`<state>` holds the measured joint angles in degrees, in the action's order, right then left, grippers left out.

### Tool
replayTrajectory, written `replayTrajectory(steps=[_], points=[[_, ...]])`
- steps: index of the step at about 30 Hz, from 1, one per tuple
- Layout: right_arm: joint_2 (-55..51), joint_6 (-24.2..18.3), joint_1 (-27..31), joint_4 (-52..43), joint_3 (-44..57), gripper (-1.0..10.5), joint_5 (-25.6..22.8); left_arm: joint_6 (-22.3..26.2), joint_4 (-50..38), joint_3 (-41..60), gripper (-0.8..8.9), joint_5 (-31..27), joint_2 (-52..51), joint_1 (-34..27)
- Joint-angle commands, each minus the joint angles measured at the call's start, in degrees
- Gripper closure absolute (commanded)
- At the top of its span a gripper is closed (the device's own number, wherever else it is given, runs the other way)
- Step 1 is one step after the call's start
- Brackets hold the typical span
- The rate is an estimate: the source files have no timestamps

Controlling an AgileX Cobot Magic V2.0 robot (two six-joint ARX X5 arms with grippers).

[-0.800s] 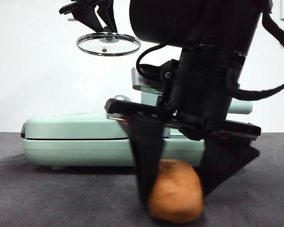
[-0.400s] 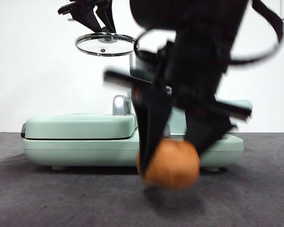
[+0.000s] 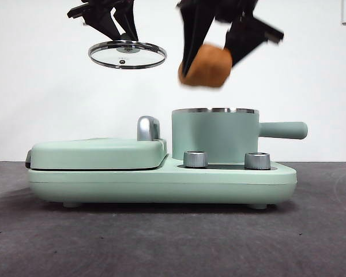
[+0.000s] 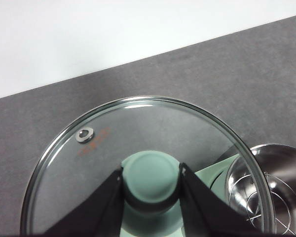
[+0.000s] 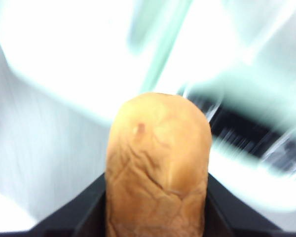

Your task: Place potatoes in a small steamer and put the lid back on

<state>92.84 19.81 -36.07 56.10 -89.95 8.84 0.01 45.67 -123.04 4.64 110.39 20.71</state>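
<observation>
since a second ago the potato [image 3: 206, 66] went from the desk [image 3: 161, 242] up into the air, right gripper [image 3: 214, 45] carrying it; now it hangs above the pot [image 3: 214, 134], over the rim's side nearest the griddle [image 3: 98, 154], not touching it. lid [image 3: 127, 55] barely shifted, still held high by the left gripper [image 3: 116, 26], above the griddle's closed cover.

potato: front view is blurred, so its tilt is unclear there; in the right wrist view its long axis runs straight out from between the jaws, rounded end [image 5: 158, 106] pointing away from the wrist. skin orange-brown, wrinkled.

right gripper [image 5: 157, 197]: jaws spread to the potato's width, one black finger [image 5: 79, 217] pressed on each side of it, pinching it.

left gripper [image 4: 152, 190]: jaws close on the lid's green knob [image 4: 152, 178], a finger [image 4: 101, 207] tight on either side. lid [image 4: 89, 163] hangs flat, glass down, steel rim all round, small vent hole near the rim. past the lid's edge the open pot [image 4: 276, 187] shows with a steel rack inside.

pot sits on the right half of the green cooker base, handle [image 3: 282, 130] pointing toward the desk's right edge, two steel dials [image 3: 226, 160] in front of it. pot is uncovered.
</observation>
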Motion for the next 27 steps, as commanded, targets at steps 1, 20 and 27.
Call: replayTrajectory(steps=[1,20,27], points=[[4.2,-4.42,2.91,1.16,-7.5,9.1,-0.31,0.17,-1.53,-2.14,8.05,0.17,-0.66,0.26],[25.03,-13.86,10.86,3.56,-25.35,9.1,-3.19,0.44,-1.55,-1.79,8.05,0.2,-0.66,0.2],[27.19,-16.26,11.54,4.04,-25.35,9.1,-2.89,0.63,-1.55,-0.7,8.05,0.2,-0.66,0.07]])
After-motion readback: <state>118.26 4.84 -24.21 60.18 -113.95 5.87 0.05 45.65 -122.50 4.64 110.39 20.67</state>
